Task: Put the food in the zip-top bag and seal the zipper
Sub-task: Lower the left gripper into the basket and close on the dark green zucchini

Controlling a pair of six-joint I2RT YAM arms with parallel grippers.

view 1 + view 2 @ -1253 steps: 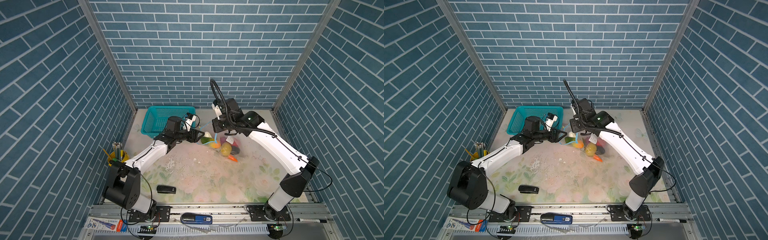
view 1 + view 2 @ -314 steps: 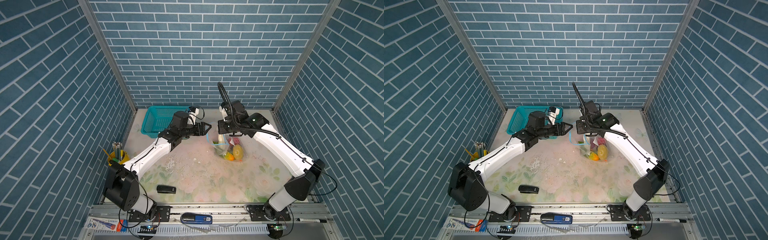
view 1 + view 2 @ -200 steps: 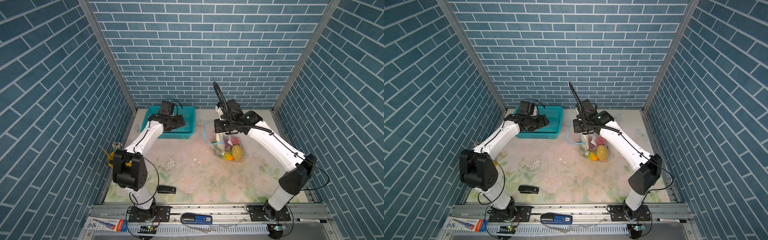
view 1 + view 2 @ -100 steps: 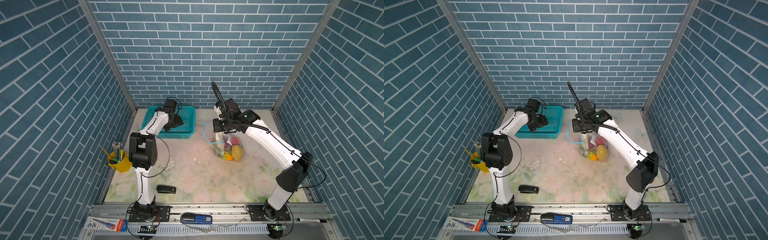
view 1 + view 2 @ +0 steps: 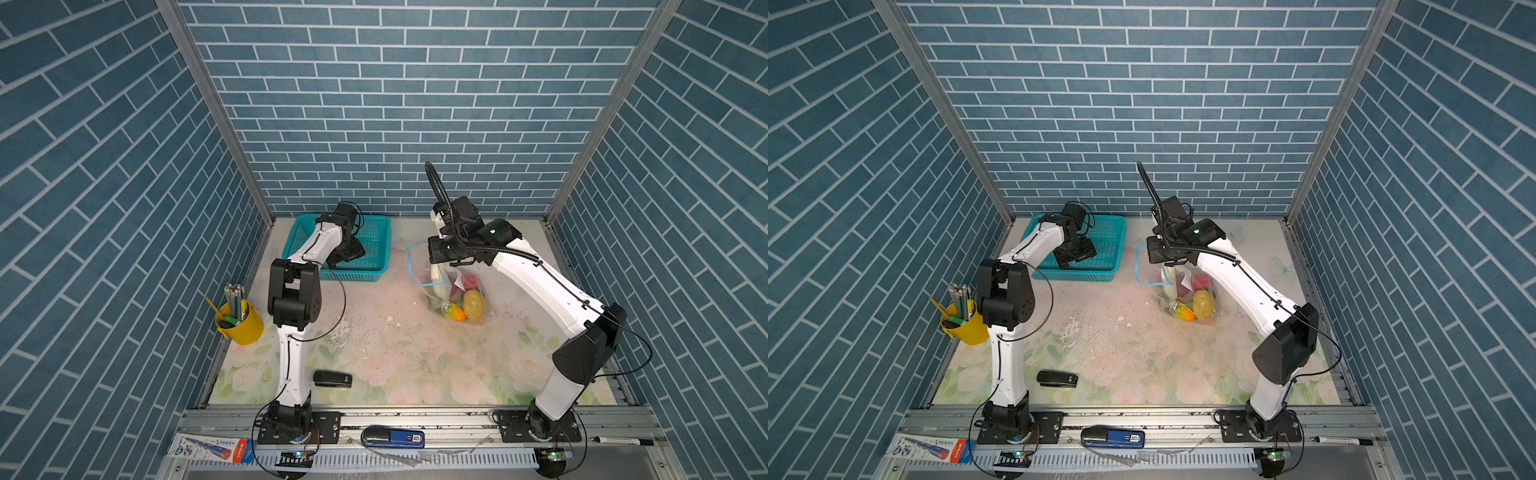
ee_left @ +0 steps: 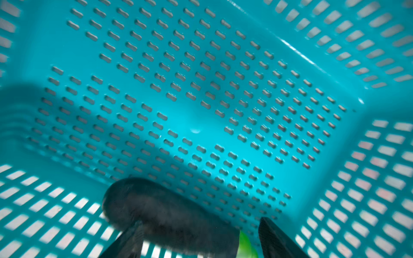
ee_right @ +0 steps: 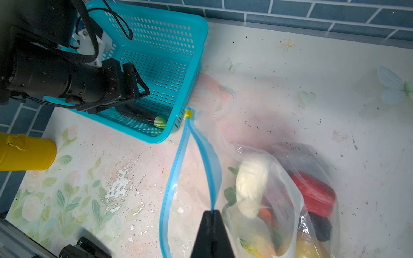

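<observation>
Left arm has swung off the bag mouth & over to the basket (image 5: pixel 376 239) since a sec or so ago; R arm hasn't budged.

Step in hand, I'd say: fetching the last piece. Your left gripper (image 6: pixel 199 242) is down inside the basket, fingers wide apart w/ nothing held yet, straddling the eggplant (image 6: pixel 169 214). It lies on the basket floor along a side wall.

Your right gripper (image 7: pixel 211 213) is pinched tight on one lip of the zipper (image 7: pixel 176 169), holding the bag (image 7: pixel 281 178) mouth up in an open loop. The slider (image 7: pixel 188 113) sits at the far end, just beside the basket's corner. Rest of the food's already in the bag: cabbage (image 7: pixel 252 183), strawberry (image 7: pixel 312 192), potato (image 5: pixel 473 303), carrot (image 5: pixel 454 312).

Next: close across the eggplant's width, lift clear of the wall, carry over, drop thru the loop. Then zip.

Watch out:
- Basket wall is close to one finger, so little room.
- Eggplant's glossy & round, prob. rolls or squirts out.
- Bag's floppy, so I'd expect the mouth to sag if R lets go.
- Pen cup (image 5: pixel 241 324) & stapler (image 5: pixel 332 379) are well apart, no bother.
</observation>
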